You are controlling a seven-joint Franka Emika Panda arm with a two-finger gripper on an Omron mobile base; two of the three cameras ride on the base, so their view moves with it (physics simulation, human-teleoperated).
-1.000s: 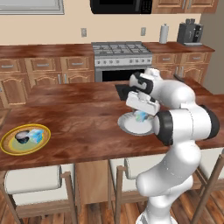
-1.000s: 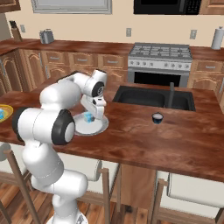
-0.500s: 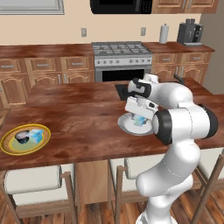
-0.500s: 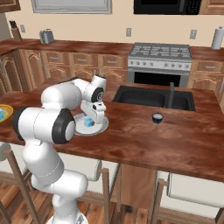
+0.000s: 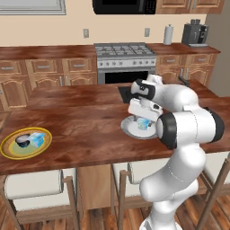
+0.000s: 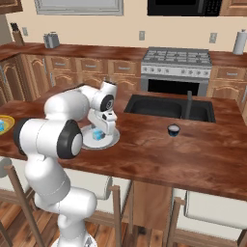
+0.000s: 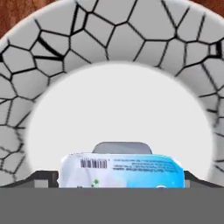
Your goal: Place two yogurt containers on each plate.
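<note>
white-grey plate: glazed look — crackle-lined rim, smooth plain centre
light-blue yogurt container: glossy printed plastic
counter: polished wood — reddish grain

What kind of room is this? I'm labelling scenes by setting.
A home kitchen, rendered: a gas stove stands against the back wall, a sink is set into the wooden island counter, and wooden cabinets line the wall.
</note>
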